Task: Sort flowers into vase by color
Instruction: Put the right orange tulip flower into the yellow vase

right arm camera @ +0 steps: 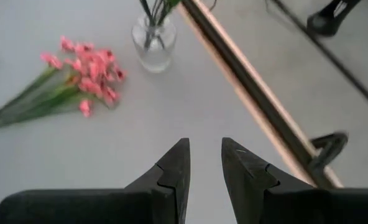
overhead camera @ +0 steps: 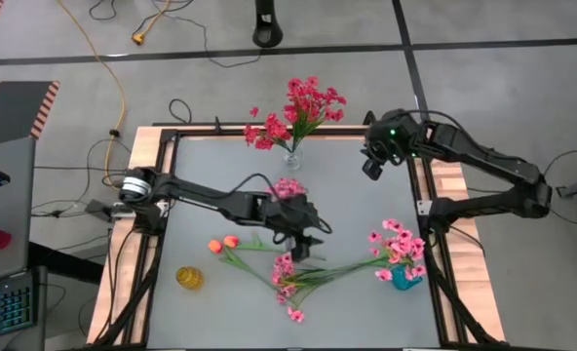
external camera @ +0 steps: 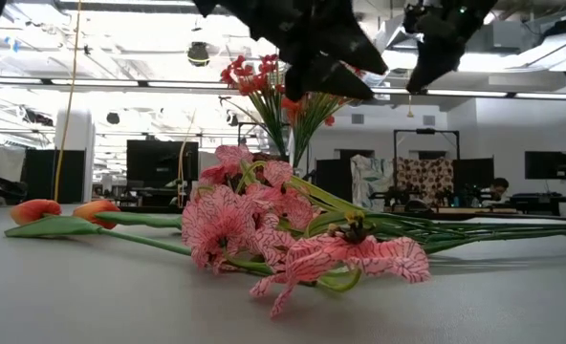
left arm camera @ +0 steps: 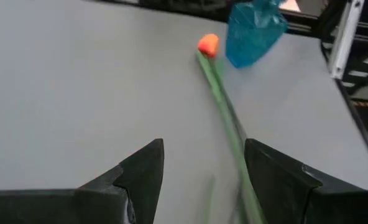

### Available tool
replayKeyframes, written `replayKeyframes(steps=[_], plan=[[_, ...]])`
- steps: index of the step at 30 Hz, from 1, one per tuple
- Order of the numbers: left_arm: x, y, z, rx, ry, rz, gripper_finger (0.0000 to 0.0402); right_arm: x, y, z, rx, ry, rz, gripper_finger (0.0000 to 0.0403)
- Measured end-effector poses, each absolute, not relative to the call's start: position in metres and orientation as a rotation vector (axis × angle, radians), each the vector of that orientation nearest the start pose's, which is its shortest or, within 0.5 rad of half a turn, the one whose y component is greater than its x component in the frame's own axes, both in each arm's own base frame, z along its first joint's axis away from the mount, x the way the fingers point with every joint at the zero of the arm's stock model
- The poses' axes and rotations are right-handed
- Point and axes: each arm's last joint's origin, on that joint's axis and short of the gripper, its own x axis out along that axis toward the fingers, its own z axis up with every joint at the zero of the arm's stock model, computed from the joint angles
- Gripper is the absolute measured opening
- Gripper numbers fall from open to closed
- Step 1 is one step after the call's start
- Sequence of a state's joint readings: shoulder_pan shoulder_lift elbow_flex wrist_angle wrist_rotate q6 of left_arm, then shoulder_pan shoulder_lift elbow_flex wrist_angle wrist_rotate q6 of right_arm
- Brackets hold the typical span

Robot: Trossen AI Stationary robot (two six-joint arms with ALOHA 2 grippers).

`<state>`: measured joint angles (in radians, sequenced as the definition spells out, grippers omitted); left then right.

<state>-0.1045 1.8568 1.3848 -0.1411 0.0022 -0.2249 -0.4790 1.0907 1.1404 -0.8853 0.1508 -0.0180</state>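
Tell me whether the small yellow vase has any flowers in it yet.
Empty. In the high view the yellow vase stands alone near the table's front left, nothing sticking out of it; the orange buds lie flat on the table beside it.

A yellow cable (overhead camera: 113, 68) is seen snaking across the floor, a keyboard (overhead camera: 1, 307) is glimpsed beside the table, and a black stand base (overhead camera: 267, 29) is parked beyond.

Three vases: clear glass (overhead camera: 292, 156), blue (overhead camera: 405, 278), yellow (overhead camera: 189, 277); two orange buds (overhead camera: 221, 244) lie loose.
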Motion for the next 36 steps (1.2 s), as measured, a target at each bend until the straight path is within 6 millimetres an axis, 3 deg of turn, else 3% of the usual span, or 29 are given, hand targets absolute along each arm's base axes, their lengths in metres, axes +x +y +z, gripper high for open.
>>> replayKeyframes(steps=[7, 14, 20, 36], plan=[[0.421, -0.048, 0.244, -0.159, 0.694, -0.147, 0.021, 0.161, -0.089, 0.336, 0.196, 0.936, -0.603, 0.0118], [0.422, -0.046, 0.245, -0.088, 0.671, -0.096, 0.021, 0.158, -0.087, 0.338, 0.224, 0.91, -0.622, 0.0118], [0.427, -0.057, 0.241, -0.067, 0.618, -0.054, 0.021, 0.159, -0.088, 0.338, 0.222, 0.911, -0.625, 0.0118], [0.48, -0.088, 0.163, -0.127, 0.68, -0.078, 0.021, 0.161, -0.089, 0.339, 0.218, 0.89, -0.628, 0.0118]])
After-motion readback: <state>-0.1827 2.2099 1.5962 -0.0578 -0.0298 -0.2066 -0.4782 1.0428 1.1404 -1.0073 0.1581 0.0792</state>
